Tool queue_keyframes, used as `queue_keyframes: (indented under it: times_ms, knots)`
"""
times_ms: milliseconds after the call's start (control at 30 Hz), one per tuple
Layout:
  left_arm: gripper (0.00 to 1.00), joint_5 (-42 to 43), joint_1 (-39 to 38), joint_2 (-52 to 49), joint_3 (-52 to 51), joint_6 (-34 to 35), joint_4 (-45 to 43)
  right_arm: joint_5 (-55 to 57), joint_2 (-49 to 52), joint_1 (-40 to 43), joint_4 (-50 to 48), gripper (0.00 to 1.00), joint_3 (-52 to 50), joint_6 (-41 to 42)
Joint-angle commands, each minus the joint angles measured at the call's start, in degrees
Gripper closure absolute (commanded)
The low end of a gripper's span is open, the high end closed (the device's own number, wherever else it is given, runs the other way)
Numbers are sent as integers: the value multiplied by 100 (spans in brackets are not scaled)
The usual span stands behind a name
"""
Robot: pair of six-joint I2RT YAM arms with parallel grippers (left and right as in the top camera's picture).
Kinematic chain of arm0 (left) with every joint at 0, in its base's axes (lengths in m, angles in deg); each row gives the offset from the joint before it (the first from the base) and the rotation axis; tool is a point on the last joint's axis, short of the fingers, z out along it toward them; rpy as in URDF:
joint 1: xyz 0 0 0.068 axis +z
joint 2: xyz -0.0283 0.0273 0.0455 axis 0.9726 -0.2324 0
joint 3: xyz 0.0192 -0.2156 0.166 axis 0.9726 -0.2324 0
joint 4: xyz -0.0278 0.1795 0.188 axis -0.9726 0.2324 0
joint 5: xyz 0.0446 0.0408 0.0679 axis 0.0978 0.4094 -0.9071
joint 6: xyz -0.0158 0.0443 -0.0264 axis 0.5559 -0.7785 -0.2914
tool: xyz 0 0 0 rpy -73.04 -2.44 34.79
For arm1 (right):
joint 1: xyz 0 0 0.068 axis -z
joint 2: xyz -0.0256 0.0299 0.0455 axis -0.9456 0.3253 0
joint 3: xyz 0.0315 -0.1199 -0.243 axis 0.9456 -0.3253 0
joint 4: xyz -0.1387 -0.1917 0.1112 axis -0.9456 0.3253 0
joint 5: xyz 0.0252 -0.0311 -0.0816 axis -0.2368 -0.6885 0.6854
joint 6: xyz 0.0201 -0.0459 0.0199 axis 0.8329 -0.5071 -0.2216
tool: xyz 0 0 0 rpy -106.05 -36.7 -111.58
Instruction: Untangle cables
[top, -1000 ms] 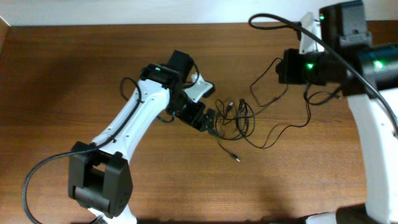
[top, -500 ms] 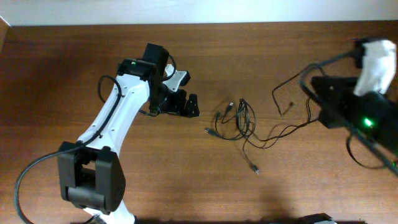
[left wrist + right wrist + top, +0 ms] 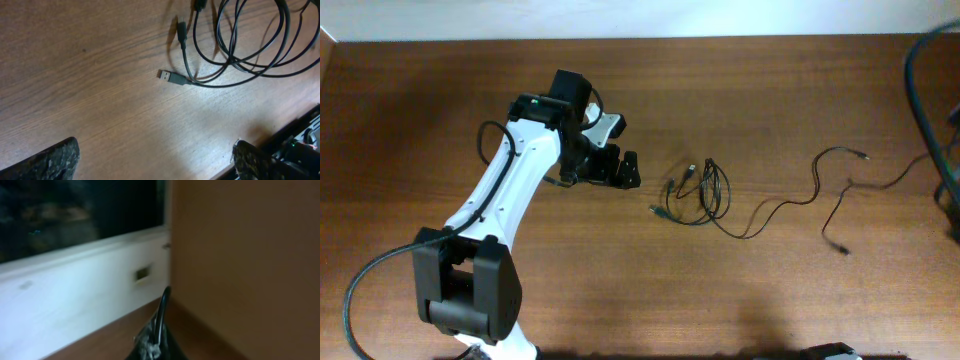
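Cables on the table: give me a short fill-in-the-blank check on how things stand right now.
1. The left gripper is wide ___ and holds nothing.
2. The tangle of cables lies on the ___ table.
3. In the overhead view the tangle lies to the ___ of the left gripper.
4. The right gripper is ___ on a thin black cord.
Missing words: open; wooden; right; shut.
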Motion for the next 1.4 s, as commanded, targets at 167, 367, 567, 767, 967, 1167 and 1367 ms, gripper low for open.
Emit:
queue_keyframes:
  times_ms: [167, 367, 567, 767, 967, 1167, 1367]
  knots:
    - [1, 76, -7, 35, -2, -94, 9, 1303, 1755, 2048, -1003, 96, 20, -1519]
    - [1, 76, -7, 35, -2, -94, 9, -671, 2697, 3713, 527, 96, 13, 898]
    - [1, 76, -7, 35, -2, -94, 9, -3755, 3556, 5243, 1558, 96, -225, 1604]
    - [1, 76, 0, 35, -2, -94, 11, -4763, 4258, 5237, 2645, 96, -238, 1574]
    - [1, 76, -7, 35, -2, -94, 9, -4741, 4264, 4468, 3008, 96, -284, 1241]
    - [1, 76, -7, 35, -2, -94, 9, -4706, 4264, 3442, 2087, 96, -1821, 1147]
    - [1, 76, -2, 35, -2, -94, 9, -5906, 4264, 2441, -645, 96, -3738, 481]
